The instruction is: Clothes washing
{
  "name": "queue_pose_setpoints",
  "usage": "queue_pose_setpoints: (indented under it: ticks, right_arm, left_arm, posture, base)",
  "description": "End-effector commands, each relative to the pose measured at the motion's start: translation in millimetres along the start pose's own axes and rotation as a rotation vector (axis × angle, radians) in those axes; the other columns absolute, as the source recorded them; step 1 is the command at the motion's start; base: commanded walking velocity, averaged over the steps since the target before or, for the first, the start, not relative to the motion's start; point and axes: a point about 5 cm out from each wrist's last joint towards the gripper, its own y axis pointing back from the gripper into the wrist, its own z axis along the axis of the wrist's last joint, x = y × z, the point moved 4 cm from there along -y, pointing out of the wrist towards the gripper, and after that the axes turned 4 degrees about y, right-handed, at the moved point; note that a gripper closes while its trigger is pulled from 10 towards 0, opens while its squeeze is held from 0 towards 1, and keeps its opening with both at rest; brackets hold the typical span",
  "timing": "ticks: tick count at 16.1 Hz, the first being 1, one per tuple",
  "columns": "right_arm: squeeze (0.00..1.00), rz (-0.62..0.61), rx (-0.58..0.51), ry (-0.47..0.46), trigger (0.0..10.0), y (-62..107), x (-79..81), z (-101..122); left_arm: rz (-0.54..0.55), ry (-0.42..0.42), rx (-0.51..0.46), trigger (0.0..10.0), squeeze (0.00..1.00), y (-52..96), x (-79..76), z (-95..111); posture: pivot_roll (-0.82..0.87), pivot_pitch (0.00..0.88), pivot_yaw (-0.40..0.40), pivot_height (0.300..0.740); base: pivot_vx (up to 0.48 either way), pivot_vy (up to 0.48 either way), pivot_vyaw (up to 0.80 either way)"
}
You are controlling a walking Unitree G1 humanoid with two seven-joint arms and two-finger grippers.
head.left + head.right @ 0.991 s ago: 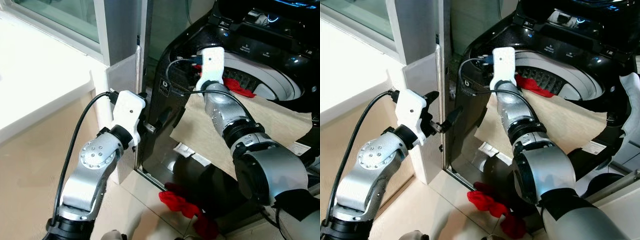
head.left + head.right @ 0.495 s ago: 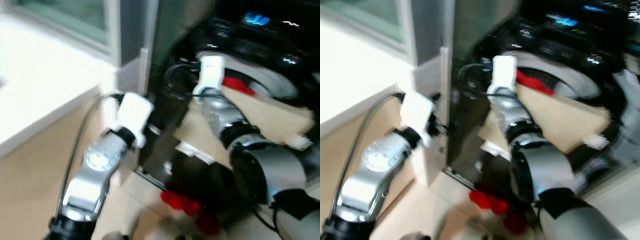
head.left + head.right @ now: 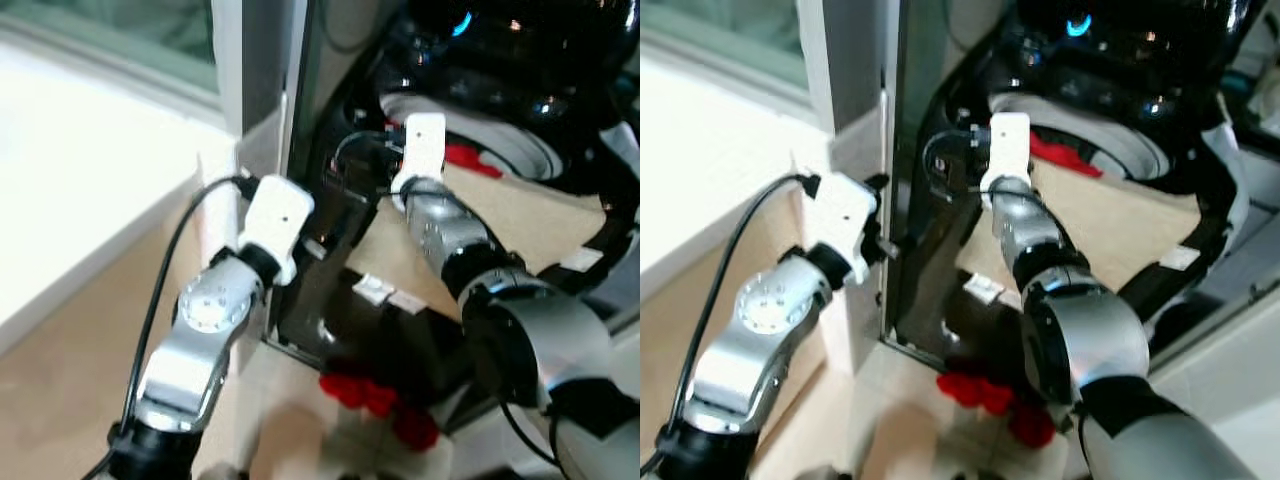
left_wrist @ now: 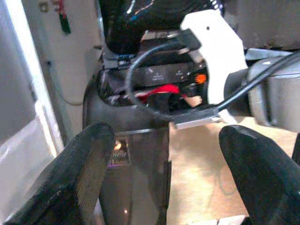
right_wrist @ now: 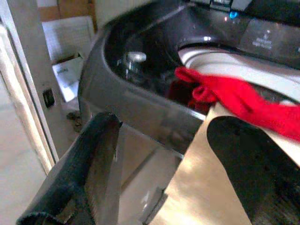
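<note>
I see the right gripper [image 5: 159, 164] spread at the washing machine [image 3: 500, 110] rim; red garment [image 5: 239, 96] at its 2 o'clock over the drum edge. Left gripper [image 4: 168, 164] spread, facing the washing machine.

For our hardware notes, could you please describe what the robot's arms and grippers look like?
Both arms are silver metal with rounded joints and black bands. Each wrist carries a white housing fed by a black cable. The left gripper and right gripper each have two long black fingers.

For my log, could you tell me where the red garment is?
The red garment lies over the washing machine's white opening rim, just ahead of the right gripper.
</note>
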Motion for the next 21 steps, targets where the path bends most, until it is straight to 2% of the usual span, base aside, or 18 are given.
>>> queue_pose_setpoints:
  ticks: [1,3,6,10,13,14,16,18,19,20,21]
  right_arm:
    - [0.40,-0.025,-0.036,0.001,10.0,-1.3,-10.7,12.4]
    - [0.40,-0.034,-0.022,-0.045,10.0,-1.5,-13.2,11.0]
    - [0.40,-0.030,0.025,-0.194,10.0,-1.4,-12.1,3.7]
    - [0.40,0.024,0.029,-0.226,10.0,-1.7,-0.3,4.8]
    - [0.40,0.024,0.058,-0.199,10.0,-0.7,0.8,-3.3]
    - [0.40,-0.011,0.078,-0.137,10.0,0.3,-6.3,-10.3]
    - [0.41,-0.049,0.098,-0.090,10.0,0.9,-16.2,-14.0]
    - [0.41,-0.082,0.125,-0.139,10.0,1.2,-25.8,-15.1]
    - [0.41,-0.110,0.143,-0.207,10.0,1.4,-31.9,-15.4]
    - [0.41,-0.117,0.146,-0.221,10.0,1.5,-33.0,-15.6]
    - [0.39,-0.206,0.134,-0.321,10.0,2.1,-52.7,-8.1]
  left_arm:
    - [-0.042,0.004,-0.013,10.0,0.00,-3.8,-9.6,1.8]
    - [-0.058,-0.010,-0.010,10.0,0.00,-4.5,-10.9,2.3]
    - [-0.071,-0.011,-0.011,10.0,0.00,-5.2,-11.8,3.4]
    - [-0.076,0.004,-0.025,10.0,0.00,-5.8,-12.6,5.9]
    - [-0.062,-0.012,-0.020,10.0,0.00,-6.6,-10.7,5.6]
    - [-0.059,-0.008,-0.025,10.0,0.00,-6.6,-9.8,7.1]
    - [-0.061,-0.002,-0.039,10.0,0.00,-6.7,-8.6,10.2]
    - [-0.063,0.003,-0.041,10.0,0.00,-7.4,-8.5,11.1]
    - [-0.064,0.001,-0.040,10.0,0.00,-7.8,-8.3,11.4]
    - [-0.064,-0.001,-0.040,10.0,0.00,-7.8,-8.1,11.4]
    - [-0.059,0.000,-0.046,10.0,0.00,-7.3,-7.2,13.4]
  posture:
    - [0.08,0.000,-0.140,0.740]
    - [0.07,0.000,-0.137,0.740]
    - [0.07,0.000,-0.136,0.740]
    - [0.07,0.000,-0.136,0.740]
    - [0.06,0.000,-0.138,0.740]
    - [0.06,0.000,-0.137,0.740]
    - [0.06,0.000,-0.135,0.740]
    - [0.06,0.000,-0.134,0.740]
    - [0.07,0.000,-0.136,0.740]
    - [0.07,0.000,-0.136,0.740]
    - [0.06,0.000,-0.141,0.740]
  base:
    - [0.439,0.000,0.00]
    - [0.454,0.000,0.00]
    - [0.458,0.000,0.00]
    - [0.458,0.000,0.00]
    - [0.296,0.000,0.00]
    - [0.000,0.000,0.00]
    - [0.000,0.000,0.00]
    - [0.000,0.000,0.00]
    - [0.000,0.000,0.00]
    - [0.000,0.000,0.00]
    - [0.000,0.000,0.00]
